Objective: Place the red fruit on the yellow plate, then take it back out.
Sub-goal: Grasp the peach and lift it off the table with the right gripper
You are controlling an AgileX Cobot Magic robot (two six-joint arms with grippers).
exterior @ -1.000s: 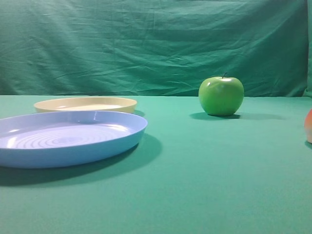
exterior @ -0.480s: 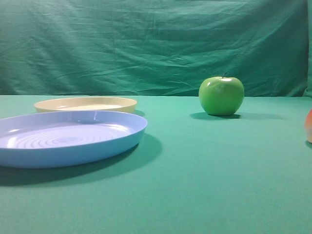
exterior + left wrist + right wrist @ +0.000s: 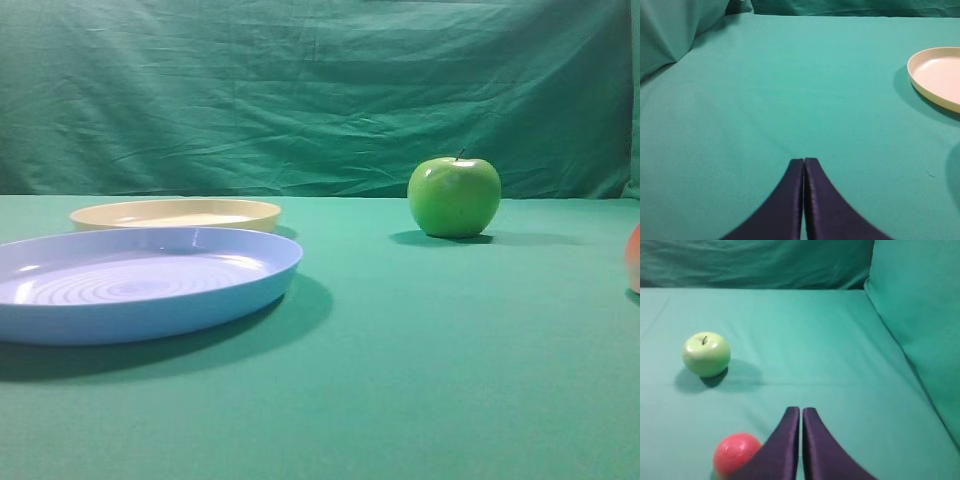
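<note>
You have a green cloth-covered table (image 3: 420, 360) with a draped green backdrop (image 3: 320, 90) behind it. On the left of the high view sits the light blue plate (image 3: 135, 285) with concentric rings, and just behind it the yellow plate (image 3: 175, 214), lying bare. Over to the right stands the green apple (image 3: 454, 196), upright with its stem up. The red fruit (image 3: 736, 454) rests on the cloth at the far right edge of the high view, well apart from both plates; in your right wrist view it lies just left of the right gripper (image 3: 801, 411), nearer than the apple. That claw's jaws are pressed together, gripping nothing. Your left gripper (image 3: 803, 161) is likewise closed and empty, above bare cloth with the yellow plate off to its right.
</note>
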